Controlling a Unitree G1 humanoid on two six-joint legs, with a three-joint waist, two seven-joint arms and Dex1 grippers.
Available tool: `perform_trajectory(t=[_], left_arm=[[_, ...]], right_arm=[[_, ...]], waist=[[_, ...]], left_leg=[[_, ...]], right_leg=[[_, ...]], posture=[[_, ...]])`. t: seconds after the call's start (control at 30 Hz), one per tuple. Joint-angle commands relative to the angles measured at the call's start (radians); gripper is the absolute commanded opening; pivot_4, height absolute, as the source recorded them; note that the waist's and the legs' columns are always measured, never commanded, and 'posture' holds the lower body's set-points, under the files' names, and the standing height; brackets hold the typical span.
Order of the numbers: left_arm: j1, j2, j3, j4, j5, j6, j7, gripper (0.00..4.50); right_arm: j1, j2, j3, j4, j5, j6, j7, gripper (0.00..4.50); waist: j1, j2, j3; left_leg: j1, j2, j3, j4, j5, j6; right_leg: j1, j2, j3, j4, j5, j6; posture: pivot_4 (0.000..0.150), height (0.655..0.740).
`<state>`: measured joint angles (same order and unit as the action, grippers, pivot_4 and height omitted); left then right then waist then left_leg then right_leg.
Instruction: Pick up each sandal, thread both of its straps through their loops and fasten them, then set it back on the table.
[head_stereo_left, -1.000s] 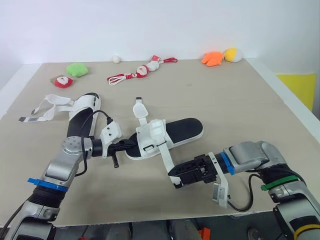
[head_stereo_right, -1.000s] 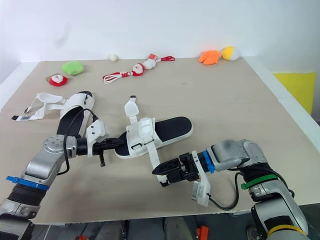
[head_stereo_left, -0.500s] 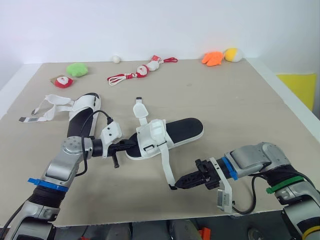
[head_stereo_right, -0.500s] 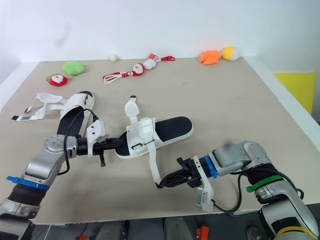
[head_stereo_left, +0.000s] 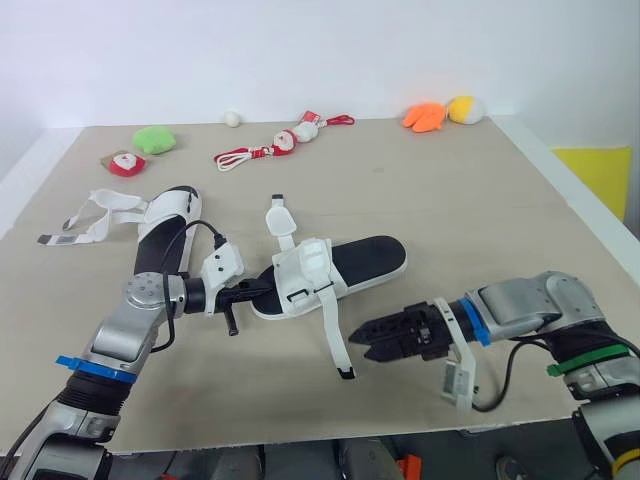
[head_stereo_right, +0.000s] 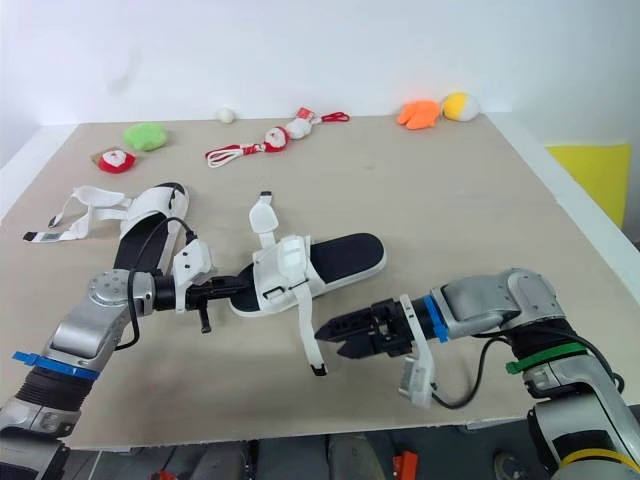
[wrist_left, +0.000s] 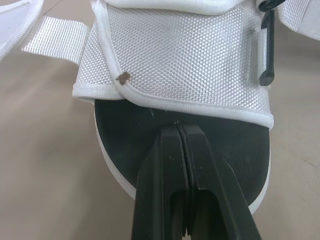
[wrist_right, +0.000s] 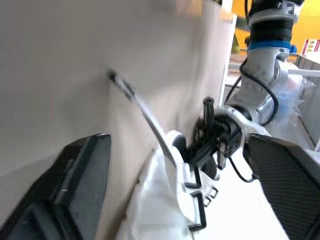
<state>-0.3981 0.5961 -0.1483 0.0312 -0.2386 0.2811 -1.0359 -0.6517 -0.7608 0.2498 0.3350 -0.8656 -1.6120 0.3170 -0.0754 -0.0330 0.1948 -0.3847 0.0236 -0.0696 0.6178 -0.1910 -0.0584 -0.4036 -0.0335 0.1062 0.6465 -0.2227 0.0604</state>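
R gripper (head_stereo_left: 365, 341) has let go of the strap (head_stereo_left: 331, 322) since 0.5 s ago & backed off toward 3 o'clock; fingers spread, empty. Strap tip lies on table (head_stereo_left: 470, 200), at gripper's 9 o'clock. L gripper (head_stereo_left: 256, 291) clamped on sole end of sandal (head_stereo_left: 352, 262), mid-table. Step looks like threading; next probably needs re-grab of tip. R forearm low, pointing 9 o'clock

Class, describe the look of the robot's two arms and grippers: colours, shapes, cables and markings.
Both arms are silver-grey metal. The left arm has a blue band; the right arm has blue, green and yellow bands. Each wrist carries a white camera block with a black cable. The left gripper and right gripper each have two black tapering fingers.
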Motion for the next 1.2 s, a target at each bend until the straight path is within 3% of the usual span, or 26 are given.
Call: perform_trajectory(t=[0.03, 0.67, 0.8, 0.9, 0.93, 0.97, 1.03, 1.07, 1.2], left_arm=[[0.027, -0.002, -0.042, 0.034, 0.025, 0.019, -0.014, 0.00], [0.036, -0.005, -0.043, 0.024, 0.024, 0.025, -0.009, 0.00], [0.034, -0.007, -0.044, 0.027, 0.025, 0.024, -0.009, 0.00], [0.031, -0.010, -0.045, 0.034, 0.027, 0.021, -0.009, 0.00], [0.031, -0.011, -0.044, 0.035, 0.027, 0.020, -0.009, 0.00], [0.030, -0.011, -0.044, 0.037, 0.028, 0.019, -0.009, 0.00], [0.030, -0.012, -0.043, 0.041, 0.029, 0.016, -0.009, 0.00], [0.030, -0.012, -0.043, 0.043, 0.029, 0.015, -0.010, 0.00], [0.033, -0.012, -0.041, 0.045, 0.030, 0.012, -0.010, 0.00]], right_arm=[[0.003, 0.034, -0.065, -0.060, -0.073, 0.000, -0.027, 4.47], [0.065, 0.048, 0.048, -0.176, -0.100, 0.126, -0.009, 4.47], [0.058, 0.037, 0.070, -0.176, -0.073, 0.138, -0.011, 3.51], [0.046, 0.013, 0.106, -0.169, -0.023, 0.139, -0.006, 2.19], [0.041, -0.002, 0.128, -0.162, 0.016, 0.147, 0.002, 1.51], [0.036, -0.015, 0.148, -0.157, 0.051, 0.153, 0.009, 1.24], [0.020, -0.045, 0.205, -0.144, 0.133, 0.166, 0.032, 0.27], [0.011, -0.065, 0.245, -0.139, 0.195, 0.182, 0.050, 0.04], [-0.030, -0.214, 0.497, -0.244, 0.721, 0.440, 0.299, 0.04]], waist=[[0.000, 0.000, 0.000], [0.000, -0.006, -0.007], [0.000, -0.006, -0.008], [0.000, -0.006, -0.008], [0.000, -0.006, -0.008], [0.000, -0.006, -0.008], [0.000, -0.006, -0.008], [0.000, -0.006, -0.008], [0.000, -0.006, -0.008]], left_leg=[[0.000, 0.000, 0.000, 0.000, 0.000, 0.000], [0.000, 0.000, 0.000, 0.000, 0.000, 0.000], [0.000, 0.000, 0.000, 0.000, 0.000, 0.000], [0.000, 0.000, 0.000, 0.000, 0.000, 0.000], [0.000, 0.000, 0.000, 0.000, 0.000, 0.000], [-0.001, 0.000, 0.000, 0.000, 0.000, 0.000], [-0.001, -0.001, 0.000, 0.000, 0.000, 0.000], [-0.001, -0.001, 0.000, 0.000, 0.000, 0.000], [0.000, -0.001, 0.000, 0.000, 0.000, 0.000]], right_leg=[[0.000, 0.000, 0.000, 0.000, 0.000, 0.000], [0.000, 0.000, 0.001, 0.000, 0.000, 0.000], [0.000, 0.000, 0.001, 0.000, 0.000, 0.000], [0.000, 0.000, 0.001, 0.000, 0.000, 0.000], [0.000, 0.000, 0.001, 0.000, 0.000, 0.000], [0.000, 0.000, 0.001, 0.000, 0.000, 0.000], [0.000, 0.000, 0.001, 0.000, -0.001, 0.000], [0.000, 0.000, 0.001, 0.000, -0.001, 0.000], [0.001, 0.000, 0.003, 0.000, -0.001, 0.000]], posture=[[0.150, 0.7400], [0.150, 0.7400], [0.150, 0.7400], [0.150, 0.7400], [0.150, 0.7400], [0.150, 0.7400], [0.150, 0.7400], [0.150, 0.7400], [0.150, 0.7400]])
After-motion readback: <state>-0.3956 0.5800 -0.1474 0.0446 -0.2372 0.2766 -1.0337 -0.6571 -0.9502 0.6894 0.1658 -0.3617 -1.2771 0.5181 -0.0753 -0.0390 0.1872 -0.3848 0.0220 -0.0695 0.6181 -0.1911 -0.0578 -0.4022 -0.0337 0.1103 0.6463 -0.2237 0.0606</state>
